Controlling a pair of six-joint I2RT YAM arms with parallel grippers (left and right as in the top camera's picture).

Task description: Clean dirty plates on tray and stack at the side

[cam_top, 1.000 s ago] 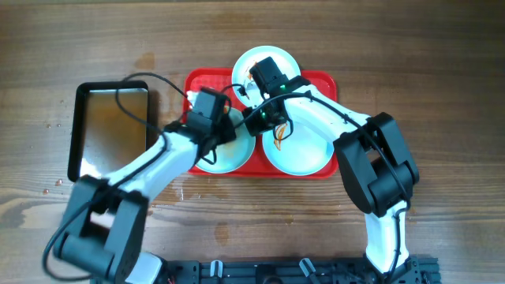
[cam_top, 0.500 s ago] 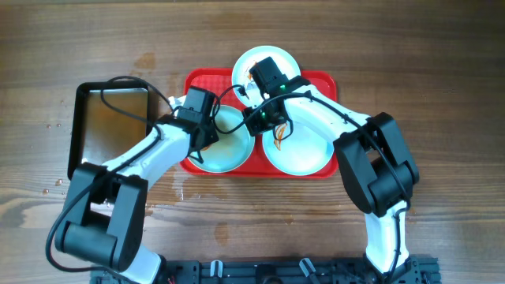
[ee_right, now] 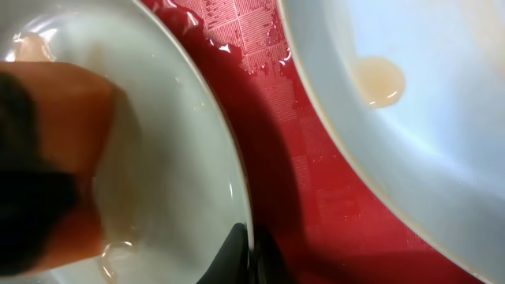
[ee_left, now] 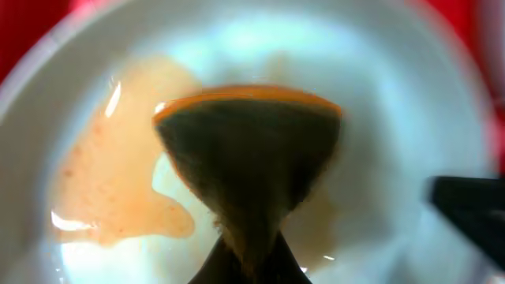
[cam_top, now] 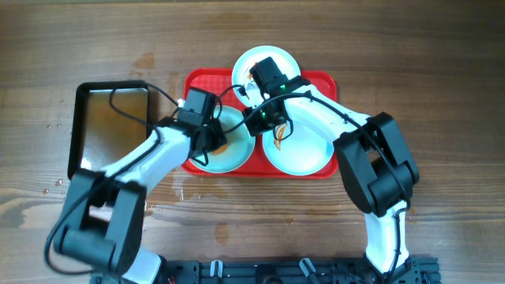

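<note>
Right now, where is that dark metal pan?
Overhead view: the dark pan sits on the wooden table, at the left, just beside the red tray.

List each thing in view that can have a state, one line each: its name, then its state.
left plate: sauce-smeared, sponge on it
right plate: sauce marks on it
far plate: overhangs tray edge; cleanliness unclear
sponge: gripped, pressed on left plate
left tool: shut on sponge
right tool: shut on left plate's rim
tray: carries all three plates
</note>
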